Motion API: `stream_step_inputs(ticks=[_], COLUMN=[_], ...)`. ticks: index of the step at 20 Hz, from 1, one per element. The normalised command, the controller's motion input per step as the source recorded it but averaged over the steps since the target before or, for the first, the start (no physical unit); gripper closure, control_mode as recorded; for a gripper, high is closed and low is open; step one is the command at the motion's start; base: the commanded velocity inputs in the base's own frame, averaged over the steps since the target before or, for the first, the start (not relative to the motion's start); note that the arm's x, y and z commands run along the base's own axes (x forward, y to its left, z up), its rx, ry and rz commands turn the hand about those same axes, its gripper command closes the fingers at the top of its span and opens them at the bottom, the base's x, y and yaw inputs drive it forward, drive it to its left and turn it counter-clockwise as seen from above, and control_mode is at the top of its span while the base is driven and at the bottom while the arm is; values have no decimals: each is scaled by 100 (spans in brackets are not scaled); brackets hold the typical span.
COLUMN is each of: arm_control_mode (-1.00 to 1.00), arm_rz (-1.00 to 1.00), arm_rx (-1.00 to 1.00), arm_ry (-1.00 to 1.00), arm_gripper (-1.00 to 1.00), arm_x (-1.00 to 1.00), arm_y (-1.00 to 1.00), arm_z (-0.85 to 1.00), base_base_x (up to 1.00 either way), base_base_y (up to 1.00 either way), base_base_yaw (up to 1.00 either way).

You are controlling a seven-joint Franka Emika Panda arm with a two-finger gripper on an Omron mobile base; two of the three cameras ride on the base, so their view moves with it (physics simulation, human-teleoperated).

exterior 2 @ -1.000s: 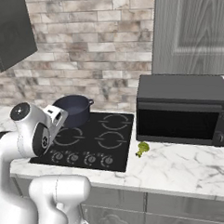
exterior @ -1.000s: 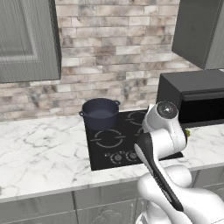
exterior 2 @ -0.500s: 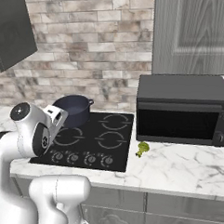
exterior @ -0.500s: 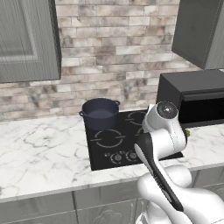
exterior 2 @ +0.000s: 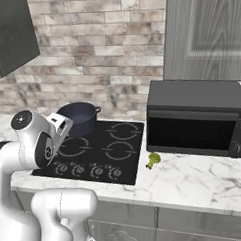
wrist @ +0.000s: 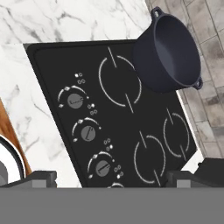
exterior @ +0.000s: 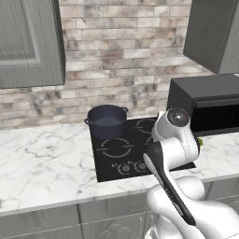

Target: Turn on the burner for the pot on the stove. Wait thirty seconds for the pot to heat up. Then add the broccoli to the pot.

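Hovering above the stove (wrist: pixel 131 131), the gripper (wrist: pixel 111 177) stood wide open and held nothing. The pot (exterior: pixel 107 121) sat on the back-left ring; the broccoli (exterior 2: pixel 153 160) lay on the counter (exterior 2: pixel 195 178) between stove and microwave (exterior 2: pixel 195 118). Turning the wrong knob seemed the likeliest slip, since the knobs (wrist: pixel 75 100) sat close together. The hand view showed three knobs' markings, while the right base view showed the broccoli.

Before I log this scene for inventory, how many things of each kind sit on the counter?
Pot: 1
Stove: 1
Microwave: 1
Broccoli: 1
Total: 4
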Motion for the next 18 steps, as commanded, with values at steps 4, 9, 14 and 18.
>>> stream_step_inputs(ticks=[4, 9, 14, 18], arm_control_mode=[-100, -100, -100, -100], arm_rz=[0, 0, 0, 0], arm_rx=[0, 0, 0, 0], arm_ry=[0, 0, 0, 0], arm_gripper=[-100, -100, -100, -100], arm_x=[0, 0, 0, 0], arm_y=[0, 0, 0, 0], arm_z=[0, 0, 0, 0], base_base_x=[0, 0, 0, 0], base_base_y=[0, 0, 0, 0], base_base_yaw=[0, 0, 0, 0])
